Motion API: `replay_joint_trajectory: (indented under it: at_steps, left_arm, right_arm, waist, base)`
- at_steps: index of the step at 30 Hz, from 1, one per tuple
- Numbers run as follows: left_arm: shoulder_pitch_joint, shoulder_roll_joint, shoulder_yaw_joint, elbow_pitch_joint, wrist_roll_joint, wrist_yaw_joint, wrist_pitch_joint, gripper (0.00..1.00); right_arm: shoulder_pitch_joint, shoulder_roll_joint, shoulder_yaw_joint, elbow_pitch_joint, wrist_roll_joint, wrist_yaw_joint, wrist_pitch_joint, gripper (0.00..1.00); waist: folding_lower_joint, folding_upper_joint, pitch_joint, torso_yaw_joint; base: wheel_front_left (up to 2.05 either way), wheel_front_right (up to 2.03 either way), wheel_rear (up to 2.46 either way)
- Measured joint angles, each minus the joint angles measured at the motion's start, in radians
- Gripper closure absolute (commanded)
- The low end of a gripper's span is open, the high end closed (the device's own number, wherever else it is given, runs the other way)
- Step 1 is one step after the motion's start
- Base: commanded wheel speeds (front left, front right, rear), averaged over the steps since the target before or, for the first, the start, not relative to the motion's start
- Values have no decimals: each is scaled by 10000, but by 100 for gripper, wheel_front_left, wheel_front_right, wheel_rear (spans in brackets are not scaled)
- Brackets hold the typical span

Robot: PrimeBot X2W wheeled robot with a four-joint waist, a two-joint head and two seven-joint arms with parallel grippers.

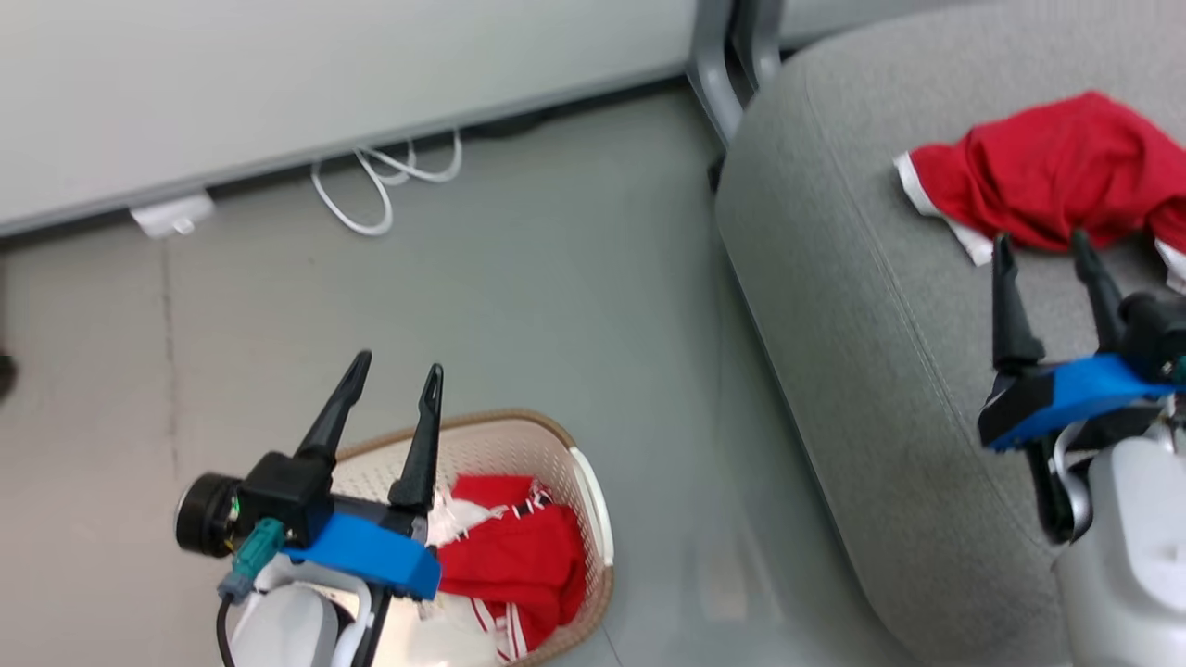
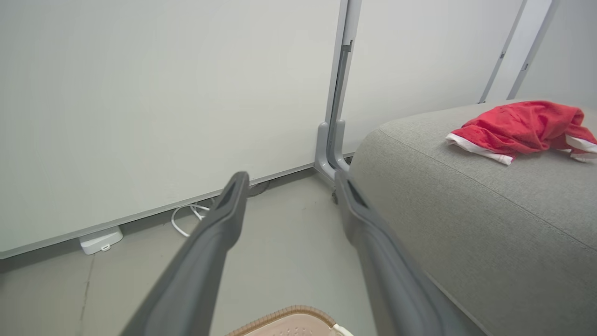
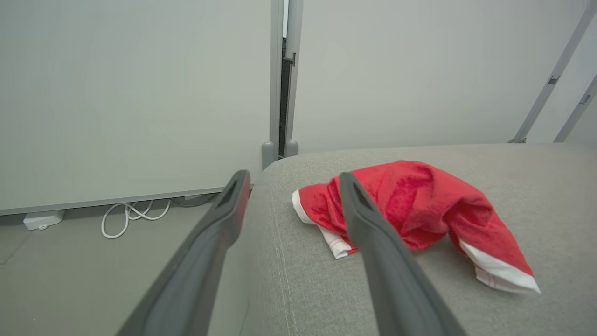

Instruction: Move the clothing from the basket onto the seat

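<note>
Pale arms (image 1: 1132,556), black-and-blue ends.
Left gripper (image 1: 399,361) and right gripper (image 1: 1040,237): tapered black fingers (image 1: 332,419) on blue blocks (image 1: 371,554); teal connector (image 1: 258,548) and black cable (image 1: 222,635) at the left wrist.

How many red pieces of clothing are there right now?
2. The plain red garment lies on the seat; the striped-trim garment sits in the basket on the floor. More could be hidden beneath it.

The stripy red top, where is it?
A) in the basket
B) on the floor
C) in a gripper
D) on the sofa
A: the stripy red top lies inside the basket, while the plain red one rests on the seat.
</note>
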Motion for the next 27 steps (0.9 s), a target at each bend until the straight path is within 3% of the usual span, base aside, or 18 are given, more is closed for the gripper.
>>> replay_joint_trajectory:
  at_steps: [14, 27]
  left_arm:
    - [1387, -529, 1254, 470, 199, -75, 0, 0]
    - [1677, -719, 1871, 738, 316, -119, 0, 0]
  right_arm:
    - [2896, 522, 963, -2251, 56, 0, 483, 0]
    - [4474, 897, 644, -3384, -92, 0, 1037, 0]
  waist:
    - [0, 0, -1806, 1414]
    - [0, -1, -2457, 2423]
  base:
    - [0, 0, 0]
    - [0, 0, 0]
